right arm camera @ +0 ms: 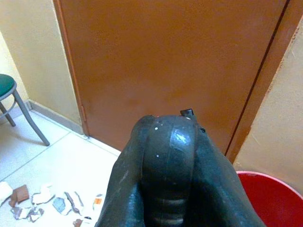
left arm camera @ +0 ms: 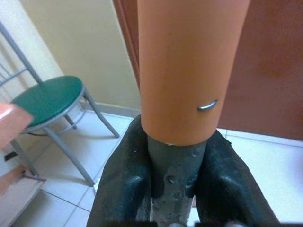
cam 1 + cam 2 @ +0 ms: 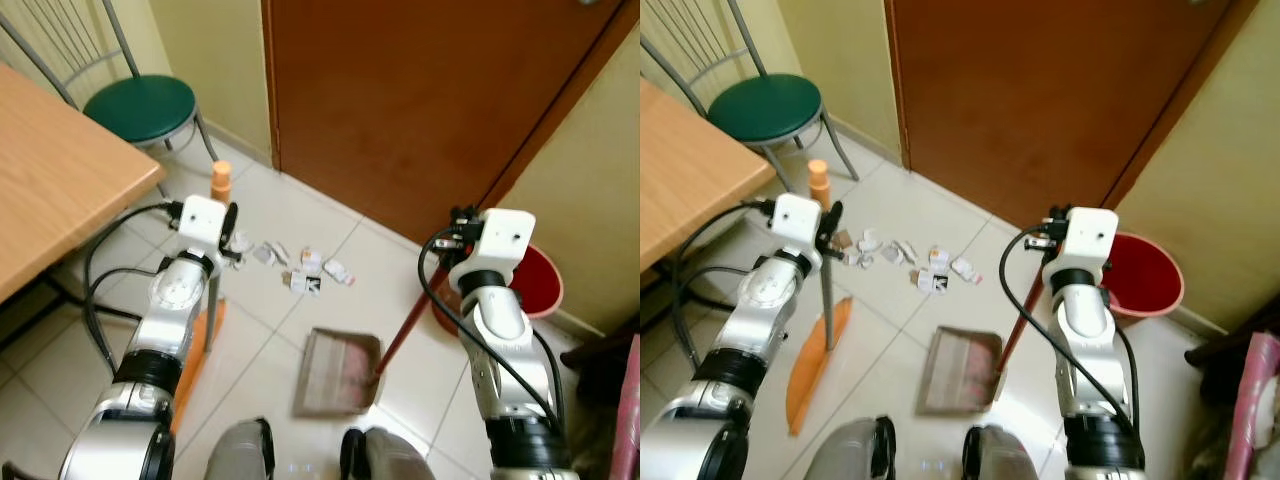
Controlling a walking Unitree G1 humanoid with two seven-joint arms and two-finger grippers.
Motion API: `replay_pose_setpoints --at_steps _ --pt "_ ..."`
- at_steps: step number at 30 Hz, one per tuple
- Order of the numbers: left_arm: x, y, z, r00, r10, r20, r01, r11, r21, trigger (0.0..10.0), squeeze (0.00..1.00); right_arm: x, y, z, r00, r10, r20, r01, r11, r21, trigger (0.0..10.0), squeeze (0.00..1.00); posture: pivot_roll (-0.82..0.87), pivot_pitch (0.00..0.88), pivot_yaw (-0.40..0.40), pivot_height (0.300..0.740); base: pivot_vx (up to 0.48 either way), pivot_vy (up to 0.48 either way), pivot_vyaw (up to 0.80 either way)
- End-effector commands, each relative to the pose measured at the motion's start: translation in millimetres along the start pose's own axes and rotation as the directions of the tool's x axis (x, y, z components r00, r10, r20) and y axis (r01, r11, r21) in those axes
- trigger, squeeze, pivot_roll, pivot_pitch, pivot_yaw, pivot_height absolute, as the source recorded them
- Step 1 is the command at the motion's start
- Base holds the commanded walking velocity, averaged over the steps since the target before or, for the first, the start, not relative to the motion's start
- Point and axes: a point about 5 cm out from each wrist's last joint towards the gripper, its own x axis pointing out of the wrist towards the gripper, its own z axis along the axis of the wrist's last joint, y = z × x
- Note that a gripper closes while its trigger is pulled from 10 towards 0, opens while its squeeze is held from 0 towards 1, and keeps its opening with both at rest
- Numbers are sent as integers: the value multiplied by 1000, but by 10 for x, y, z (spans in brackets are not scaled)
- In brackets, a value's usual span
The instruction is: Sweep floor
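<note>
A broom [image 3: 825, 300] is held upright by the left gripper [image 2: 173, 175], whose two black fingers [image 2: 125, 184] are clamped around the grey pole just under its orange grip. The orange brush head [image 3: 810, 365] is laid on the white tiles beside the robot's left foot. The dustpan's red handle [image 3: 1020, 310] is squeezed tight by the right gripper [image 1: 165, 189], and the grey dustpan [image 3: 960, 370] is set flat on the floor just in front of the feet. A little pile of torn paper scraps [image 3: 910, 262] is spread on the tiles between the broom and the door [image 3: 1020, 100], a short way beyond the pan's mouth. Several things could go wrong from here. If the broom is pushed too fast, the light scraps could be flicked past the pan or blown toward the door. If the pan is tipped up or lifted off the tiles, the bits could be pushed under its edge. The pole could slide in the fingers, since it is smooth. The green chair [image 3: 765, 105] and the wooden table [image 3: 680, 170] are close on the left, so they could be bumped by the pole or by the arm's black cable. A red bucket [image 3: 1145, 275] is stood against the wall beside the right arm; nothing can be seen inside it. The dustpan looks mostly bare, with perhaps some faint dust.
</note>
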Motion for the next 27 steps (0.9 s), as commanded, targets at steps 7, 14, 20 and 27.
replay_pose_setpoints --at_steps 7,14,20,27 --pt "98 -614 214 955 -278 100 287 953 -92 10000 0 9 -37 107 999 -10 41 11 1000 -10 10000 0 -42 100 -34 740 0 0 0" --pt "63 -766 438 897 -372 240 376 926 33 10000 0 35 1 117 999 -2 44 2 1000 -9 10000 0 -34 103 -38 740 0 0 0" --pt "58 -352 564 916 -277 290 268 961 73 10000 0 33 -29 133 999 -8 53 10 1000 -28 10000 0 -28 107 -39 740 0 0 0" --pt "-90 87 586 932 -207 299 194 978 73 10000 0 20 -92 122 998 -42 55 45 997 -59 10000 0 -11 116 -25 740 0 0 0"
